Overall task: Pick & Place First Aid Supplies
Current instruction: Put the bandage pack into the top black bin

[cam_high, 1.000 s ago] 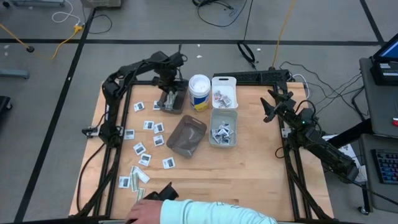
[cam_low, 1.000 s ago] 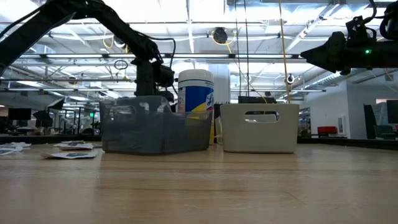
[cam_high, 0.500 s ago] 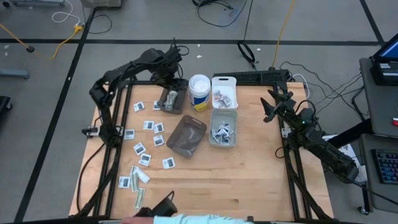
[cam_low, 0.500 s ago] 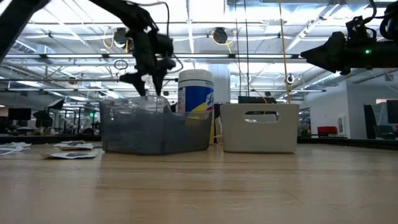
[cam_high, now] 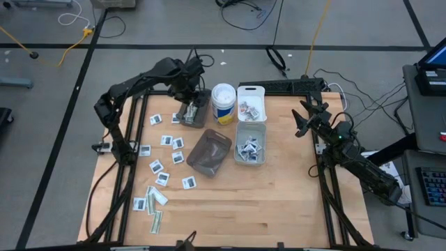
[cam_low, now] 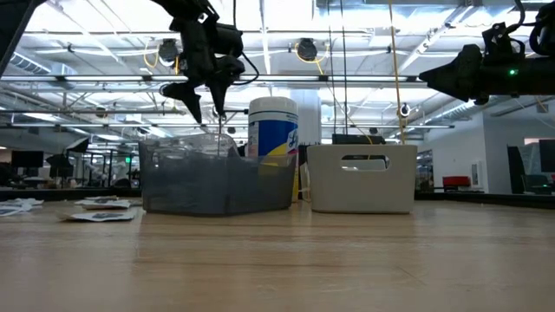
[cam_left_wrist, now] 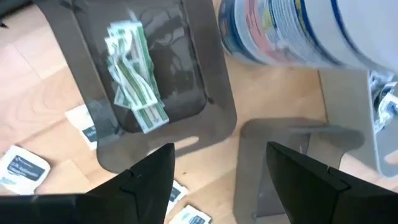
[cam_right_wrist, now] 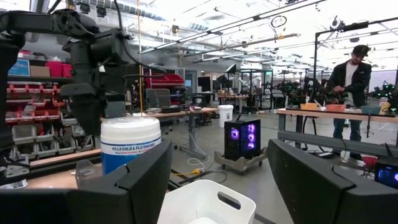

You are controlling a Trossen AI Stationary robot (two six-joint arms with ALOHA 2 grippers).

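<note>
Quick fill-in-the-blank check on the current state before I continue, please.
1. The left gripper hangs above the smoky bin with its fingers ____.
2. In that bin lie the strips, pale ____ and white.
3. The wipes canister stands between that bin and a bin coloured ____.
4. In the high view, the right gripper waits near the table's ____ edge.

Missing words: open; green; white; right.

matt wooden table (cam_high: 279, 188), smoky plastic bin (cam_high: 208, 153)
</note>
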